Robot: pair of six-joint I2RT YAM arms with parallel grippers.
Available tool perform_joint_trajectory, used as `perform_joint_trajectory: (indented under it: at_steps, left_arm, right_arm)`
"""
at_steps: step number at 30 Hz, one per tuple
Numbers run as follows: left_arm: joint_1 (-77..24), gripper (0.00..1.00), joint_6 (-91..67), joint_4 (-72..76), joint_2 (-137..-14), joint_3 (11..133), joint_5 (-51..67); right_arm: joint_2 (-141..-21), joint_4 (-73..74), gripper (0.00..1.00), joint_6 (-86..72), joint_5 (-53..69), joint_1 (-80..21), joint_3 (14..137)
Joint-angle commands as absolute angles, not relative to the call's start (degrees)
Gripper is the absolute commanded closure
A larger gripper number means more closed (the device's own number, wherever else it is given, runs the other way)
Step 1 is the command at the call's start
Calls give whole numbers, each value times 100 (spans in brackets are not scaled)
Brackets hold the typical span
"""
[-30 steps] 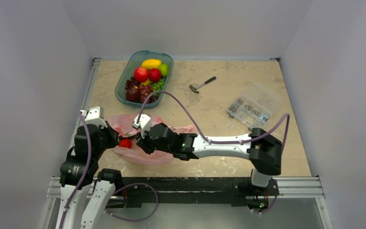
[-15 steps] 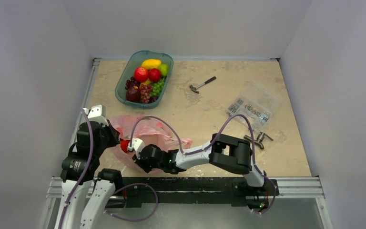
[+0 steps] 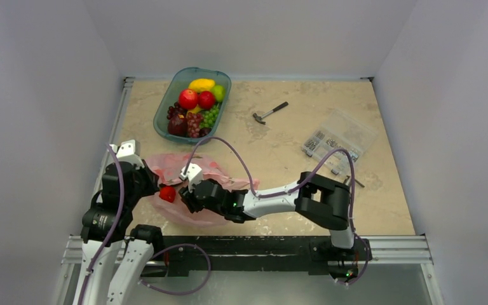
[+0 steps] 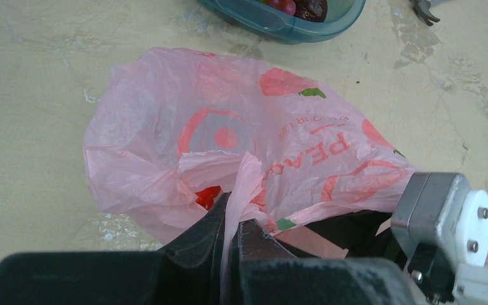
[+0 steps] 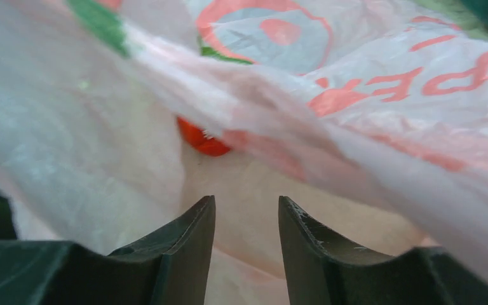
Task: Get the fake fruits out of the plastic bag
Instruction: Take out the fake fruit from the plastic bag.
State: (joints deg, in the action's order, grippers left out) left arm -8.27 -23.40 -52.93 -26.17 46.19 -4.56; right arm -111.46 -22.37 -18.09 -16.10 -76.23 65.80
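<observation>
Pinching the plastic bag (image 4: 241, 133), left fingers (image 4: 197, 236) clamp; right fingers (image 5: 178, 244) gape empty, film half-hiding red fruit (image 5: 203, 141).

The left arm (image 3: 105, 219) rises from its base at the lower left of the top view, folded at the elbow, wrist tipped toward the frame's centre. The left gripper (image 4: 232, 213) is pinched tight on a fold of the plastic bag (image 4: 159, 121) (its fingers nearly meet). The right arm (image 3: 273, 200) reaches leftward across the lower middle, forearm low. The right gripper (image 5: 246, 213) has its fingers parted, a clear gap between the tips.
</observation>
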Motion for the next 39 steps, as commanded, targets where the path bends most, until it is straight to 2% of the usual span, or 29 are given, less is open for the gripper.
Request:
perform_joint_trajectory:
  at_steps: [1,8,20,33,39]
  left_arm:
    - [-790,100,-2373,-5185,-2576,4672,-518]
    - [-791,100,-2374,-5193,-2578,4676,-519]
    - [-791,100,-2366,-5178,-2593,4677,-480]
    - [-791,100,-2251,-5020,-2689,4615,-27]
    - [-802,100,-2246,-5009,-2647,4606,-26]
  right_arm:
    - [-11115,-2412,57,-1863,-2158,-7447,6863]
    - [-11489,-2489,40,-1918,-2124,-7186,7326]
    - [-12233,-2479,3,-2351,-2231,-7059,8233]
    - [-13167,-2492,1,-3617,-2583,-6926,9151]
    - [-13844,-1831,1,-4152,-2571,-6781,9900]
